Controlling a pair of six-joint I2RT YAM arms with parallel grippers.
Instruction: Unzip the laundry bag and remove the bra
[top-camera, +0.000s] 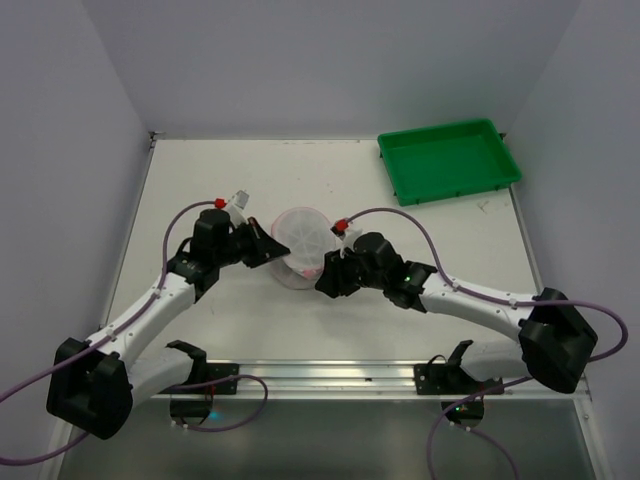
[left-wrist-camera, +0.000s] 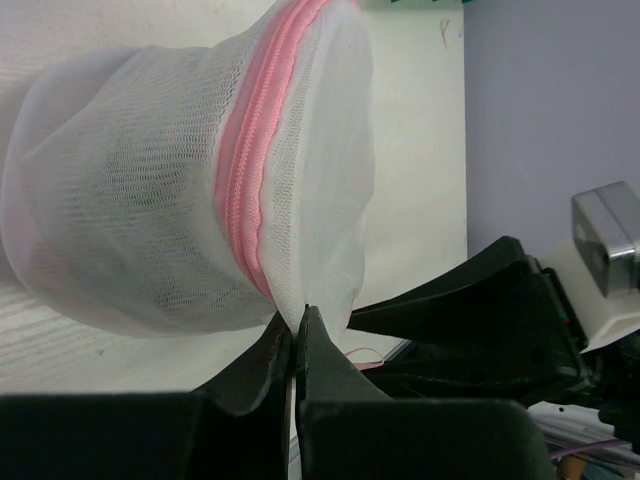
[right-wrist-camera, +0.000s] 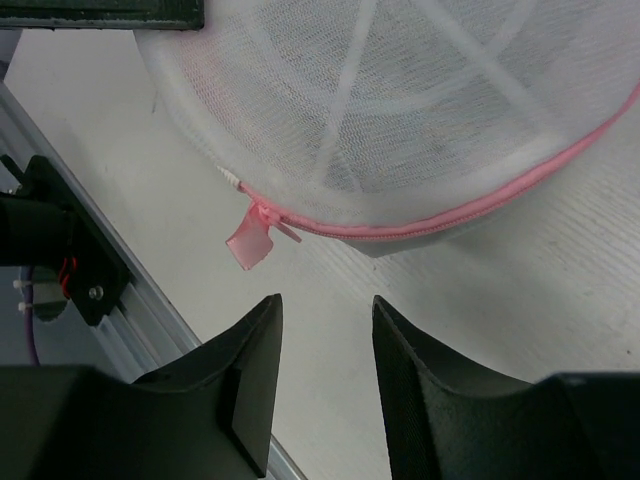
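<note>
A pale table (top-camera: 300, 330) fills the room's floor of view, with a green tray (top-camera: 450, 160) at its far right corner. Two arms reach in from the near edge and meet at the table's middle. Between them sits the laundry bag (top-camera: 302, 240), a round white mesh drum standing upright. The left gripper (left-wrist-camera: 297, 325) is clamped tight on a fold of mesh at the bag's rim, beside the pink zipper (left-wrist-camera: 245, 200). The right gripper (right-wrist-camera: 325, 310) stands partly open, holding nothing. A small pink pull tab (right-wrist-camera: 250, 240) hangs just beyond its fingertips, not touching. What lies inside the mesh cannot be made out.
</note>
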